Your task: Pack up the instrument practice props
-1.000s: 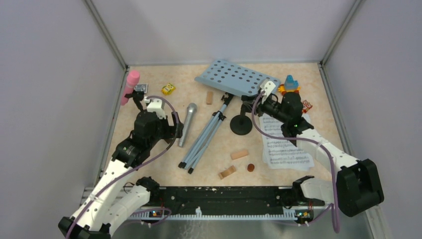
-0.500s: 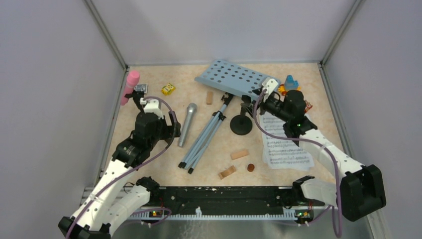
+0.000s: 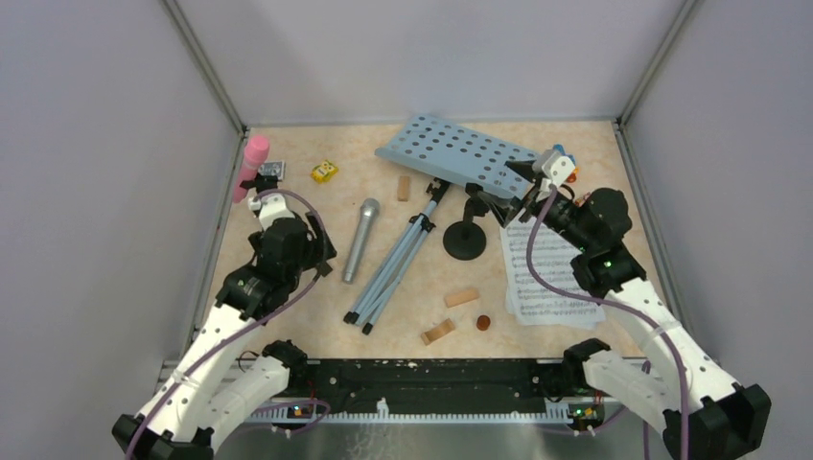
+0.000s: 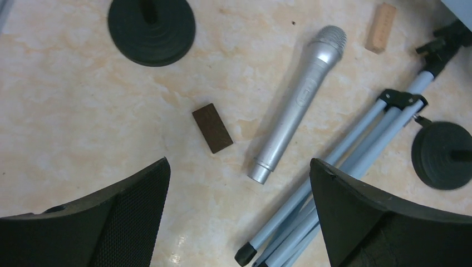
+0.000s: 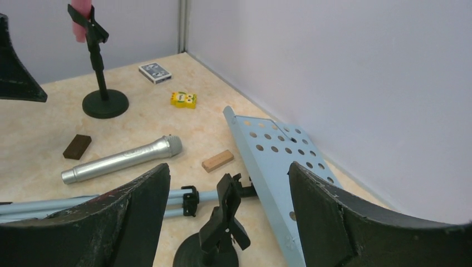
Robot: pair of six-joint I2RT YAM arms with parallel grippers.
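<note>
Pink mic (image 5: 78,32) cropped at R-wrist view top.

Top external: fixed high behind the arm bases (image 3: 278,359), tilted down and forward, far enough back to take in the whole surface (image 3: 412,307).
Left wrist: close in, aimed almost straight down, left fingers (image 4: 111,222) filling the bottom corners.
Right wrist: raised, near level, facing left across the surface, right fingers (image 5: 111,222) along the bottom edge.
Shared by all three: silver microphone (image 3: 360,240) and tripod legs (image 3: 398,259).
Music rack (image 3: 455,151) clear in top and right wrist.
Mic holder (image 5: 106,104) in both wrist views, probably the same one.
</note>
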